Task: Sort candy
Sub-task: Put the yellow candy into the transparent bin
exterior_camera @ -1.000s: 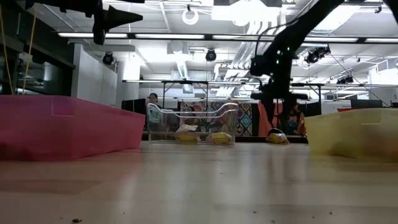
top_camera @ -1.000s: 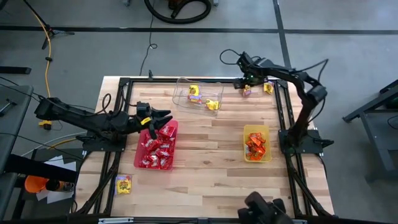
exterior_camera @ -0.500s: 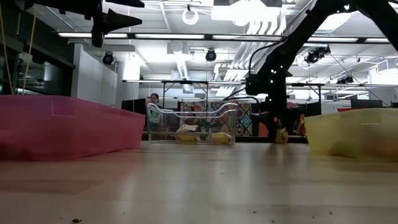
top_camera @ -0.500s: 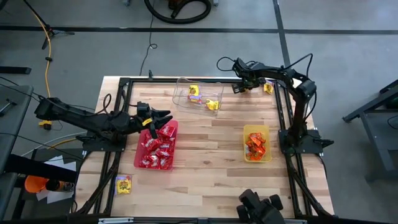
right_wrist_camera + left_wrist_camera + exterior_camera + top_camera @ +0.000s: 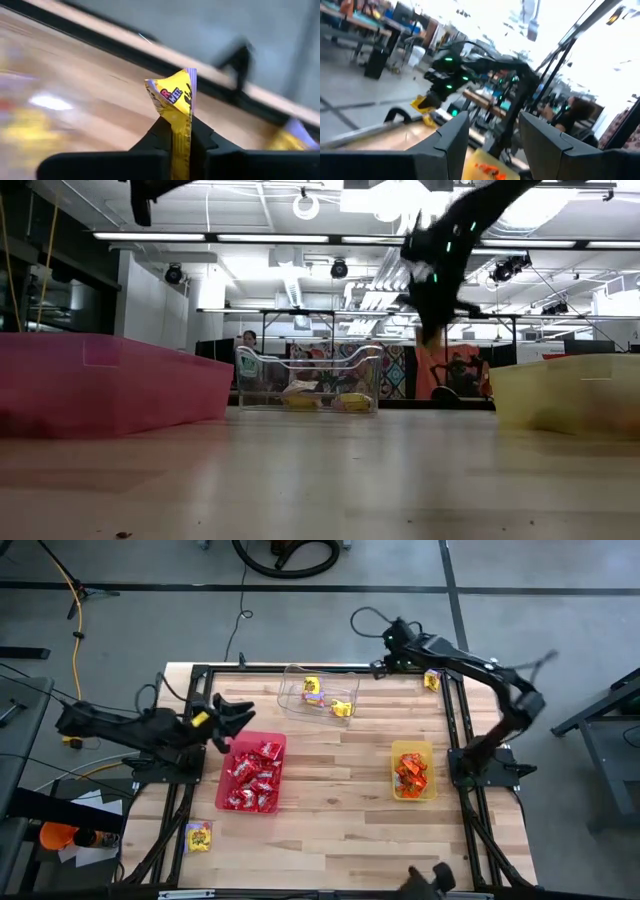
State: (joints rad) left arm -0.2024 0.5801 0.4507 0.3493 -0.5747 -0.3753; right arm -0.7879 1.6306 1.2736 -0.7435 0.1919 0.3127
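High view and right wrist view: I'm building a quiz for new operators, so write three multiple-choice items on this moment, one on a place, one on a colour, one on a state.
1. Where does the loose candy near the left arm's side lie?
A. inside the clear tray
B. on the table below the red tray
C. in the yellow tray

2. What colour is the candy in the yellow tray?
A. orange
B. red
C. yellow

3. What is the right gripper doing?
A. hanging open
B. shut on nothing
C. shut on a yellow candy

Key: 1 B, the loose candy lies on the table below the red tray, apart from it. 2 A, the yellow tray holds orange candy. 3 C, the right gripper pinches a yellow candy between its fingers.
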